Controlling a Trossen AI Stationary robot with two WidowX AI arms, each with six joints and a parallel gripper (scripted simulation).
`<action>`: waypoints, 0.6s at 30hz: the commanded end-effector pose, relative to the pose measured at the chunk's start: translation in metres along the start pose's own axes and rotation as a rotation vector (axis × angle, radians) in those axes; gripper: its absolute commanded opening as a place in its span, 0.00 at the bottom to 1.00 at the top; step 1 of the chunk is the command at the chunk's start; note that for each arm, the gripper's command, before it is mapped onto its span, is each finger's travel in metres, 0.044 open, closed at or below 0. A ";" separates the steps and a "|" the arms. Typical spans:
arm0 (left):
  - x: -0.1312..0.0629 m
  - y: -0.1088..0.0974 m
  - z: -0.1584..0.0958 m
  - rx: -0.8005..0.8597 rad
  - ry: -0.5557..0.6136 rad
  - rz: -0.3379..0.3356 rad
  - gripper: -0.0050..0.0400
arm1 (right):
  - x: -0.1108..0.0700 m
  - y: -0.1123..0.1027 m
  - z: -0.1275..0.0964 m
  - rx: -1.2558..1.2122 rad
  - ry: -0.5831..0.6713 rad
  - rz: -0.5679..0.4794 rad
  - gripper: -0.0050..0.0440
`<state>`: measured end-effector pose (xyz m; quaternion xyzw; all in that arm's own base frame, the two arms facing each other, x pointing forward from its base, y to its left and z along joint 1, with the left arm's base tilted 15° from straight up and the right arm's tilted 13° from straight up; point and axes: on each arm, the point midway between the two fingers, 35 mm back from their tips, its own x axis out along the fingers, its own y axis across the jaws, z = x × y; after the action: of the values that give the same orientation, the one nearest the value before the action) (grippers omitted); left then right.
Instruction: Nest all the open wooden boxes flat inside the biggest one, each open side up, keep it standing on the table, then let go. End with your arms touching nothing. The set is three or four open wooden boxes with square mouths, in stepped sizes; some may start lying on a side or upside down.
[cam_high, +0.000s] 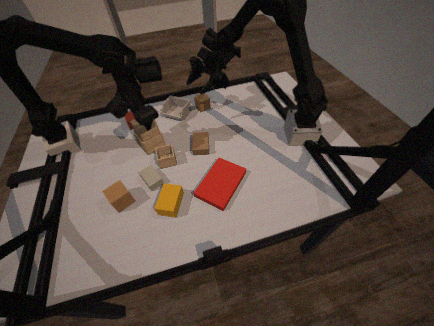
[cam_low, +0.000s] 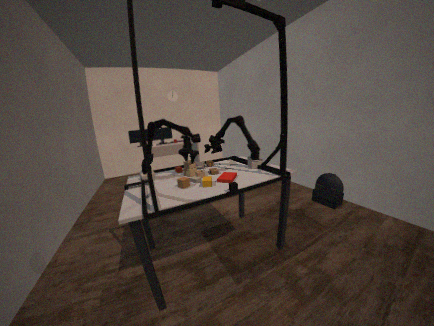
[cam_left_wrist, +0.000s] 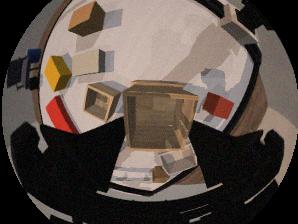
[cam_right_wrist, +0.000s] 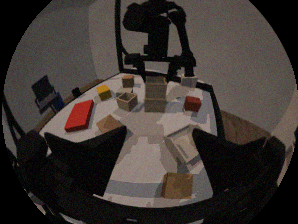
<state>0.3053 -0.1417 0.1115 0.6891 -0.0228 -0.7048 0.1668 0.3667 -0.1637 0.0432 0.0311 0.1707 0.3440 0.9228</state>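
My left gripper (cam_high: 141, 121) (cam_left_wrist: 157, 120) is shut on a large wooden box (cam_left_wrist: 155, 112) (cam_right_wrist: 155, 82), whose open side faces the left wrist camera. Directly below it stands more boxwork, the lower wooden box (cam_high: 153, 145) (cam_right_wrist: 155, 105). Whether the held box touches or enters it, and how many boxes are in the stack, I cannot tell. A small wooden box (cam_high: 166, 161) (cam_left_wrist: 101, 101) (cam_right_wrist: 127, 102) stands open side up in front of the stack. My right gripper (cam_high: 206, 83) (cam_right_wrist: 160, 131) is open and empty, high above the back of the table.
Near the stack are a pale open tray (cam_high: 168, 113), a red block (cam_high: 130, 119) and a brown block (cam_high: 201, 143). Another brown block (cam_high: 202, 102) is at the back. A pale block (cam_high: 151, 177), an orange-brown block (cam_high: 118, 196), a yellow block (cam_high: 169, 200) and a flat red slab (cam_high: 220, 183) lie nearer the front.
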 end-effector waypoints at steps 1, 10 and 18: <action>0.002 -0.001 0.002 -0.006 -0.005 -0.001 0.11 | 0.000 0.000 0.001 -0.007 -0.005 0.002 0.92; 0.002 -0.002 0.003 -0.006 -0.005 -0.001 0.11 | 0.000 0.000 0.001 -0.007 -0.005 0.002 0.92; 0.002 -0.002 0.004 -0.006 -0.005 -0.001 0.11 | 0.000 0.000 0.001 -0.007 -0.005 0.002 0.92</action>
<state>0.3043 -0.1416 0.1113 0.6910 -0.0238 -0.7029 0.1672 0.3667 -0.1638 0.0432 0.0306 0.1705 0.3440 0.9229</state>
